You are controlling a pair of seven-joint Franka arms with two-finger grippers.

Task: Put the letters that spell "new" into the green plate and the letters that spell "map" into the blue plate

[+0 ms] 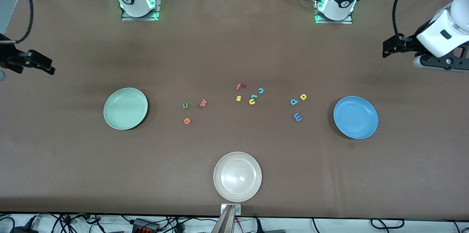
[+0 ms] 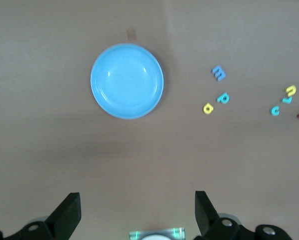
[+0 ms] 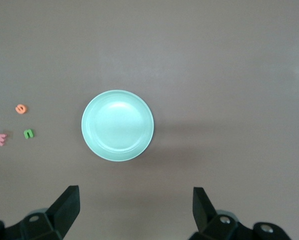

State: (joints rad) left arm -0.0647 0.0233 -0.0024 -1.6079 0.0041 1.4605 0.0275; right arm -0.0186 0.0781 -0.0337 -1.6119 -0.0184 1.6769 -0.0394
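Note:
The green plate point(image 1: 125, 108) lies empty toward the right arm's end of the table, the blue plate point(image 1: 355, 117) empty toward the left arm's end. Between them lie the dark green "n" point(image 1: 185, 106), salmon "w" point(image 1: 203, 102) and orange "e" point(image 1: 187, 120), and closer to the blue plate the teal "p" point(image 1: 294, 102), yellow "a" point(image 1: 303, 96) and blue "m" point(image 1: 297, 117). My left gripper point(image 1: 389, 47) hangs open over bare table at its end; its wrist view shows the blue plate point(image 2: 127, 81). My right gripper point(image 1: 41, 65) hangs open at the other end, looking down on the green plate point(image 3: 117, 125).
A cream-white plate point(image 1: 237, 176) sits near the table's front edge. A cluster of other letters lies mid-table: red "f" point(image 1: 240, 86), teal "c" point(image 1: 261, 90), yellow "s" point(image 1: 238, 98) and yellow "u" point(image 1: 252, 102).

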